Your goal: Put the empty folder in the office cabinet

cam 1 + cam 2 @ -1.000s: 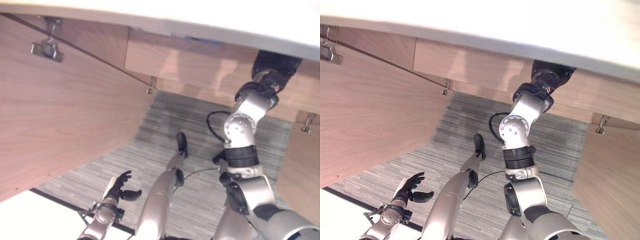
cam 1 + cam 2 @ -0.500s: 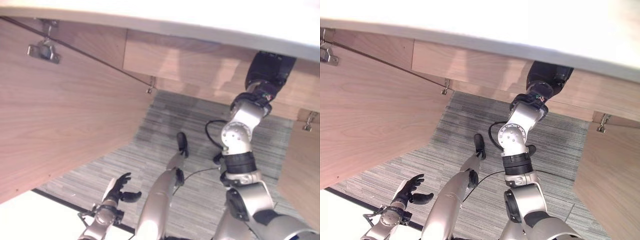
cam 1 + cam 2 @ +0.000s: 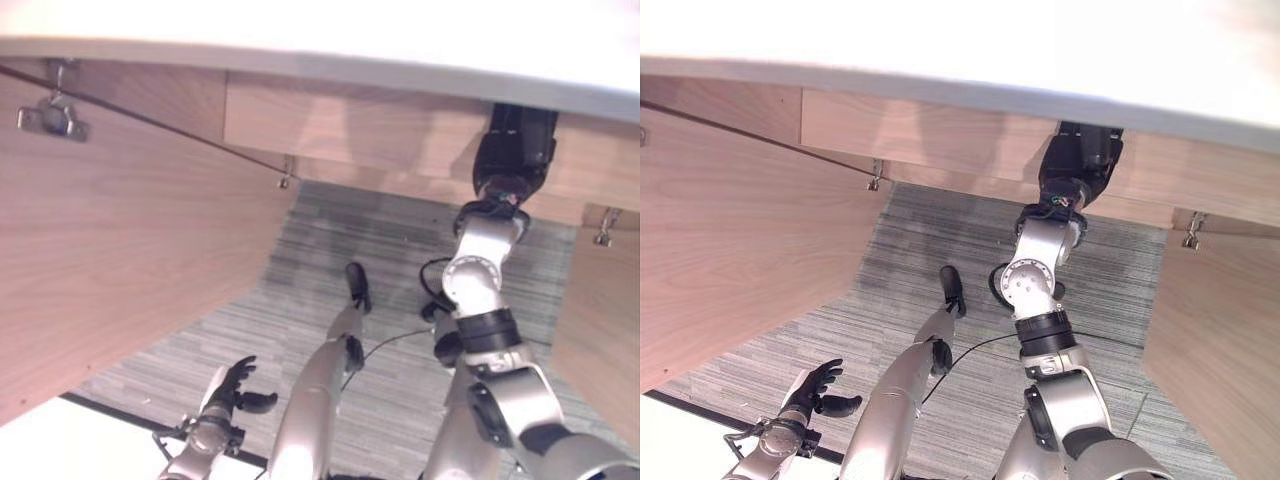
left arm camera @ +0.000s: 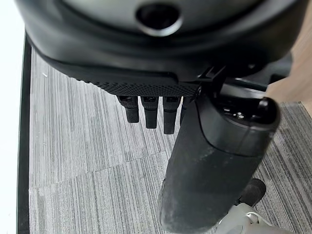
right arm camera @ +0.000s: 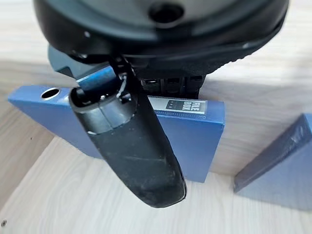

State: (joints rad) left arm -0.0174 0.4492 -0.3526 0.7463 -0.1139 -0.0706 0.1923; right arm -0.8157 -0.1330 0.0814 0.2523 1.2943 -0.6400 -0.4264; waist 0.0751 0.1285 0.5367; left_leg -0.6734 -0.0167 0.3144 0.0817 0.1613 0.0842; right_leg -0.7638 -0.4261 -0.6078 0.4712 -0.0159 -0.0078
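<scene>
Reaching into the cabinet w/ my right arm; notes as I see them:

Right hand (image 5: 146, 122): up inside the office cabinet (image 3: 330, 120), under its pale top edge. In my right wrist view the thumb sticks out straight in front of the folder, fingers mostly hidden behind the hand's bulk. Can't tell if they're apart, together or clamped on anything.

Blue folder (image 5: 195, 141): inside the cabinet, on the wooden shelf (image 5: 73, 204), upright on its long edge, back against the rear panel. Spine faces my hand, w/ a white label near its top and a round finger hole (image 5: 50, 92) toward one end. Whether my fingers touch it: can't tell.

Second blue folder (image 5: 278, 165): same shelf, leaning at a tilt, apart from the first w/ a gap of bare wood between.

Left hand (image 4: 146, 109): hanging low by my left side over the grey striped carpet (image 3: 330, 260), near the carpet's edge where a dark strip meets a white floor area. Fingers straight-ish and spread, thumb out, nothing in it; fingers apart.

Cabinet door, left (image 3: 120, 250): swung open, wood-grain inner face toward me, metal hinge (image 3: 45, 118) near its top corner.

Cabinet door, right (image 3: 1220, 340): also open, small hinge (image 3: 1189, 240) at its top edge.

Carpet: runs below the cabinet's lower edge, between the two open doors.
</scene>
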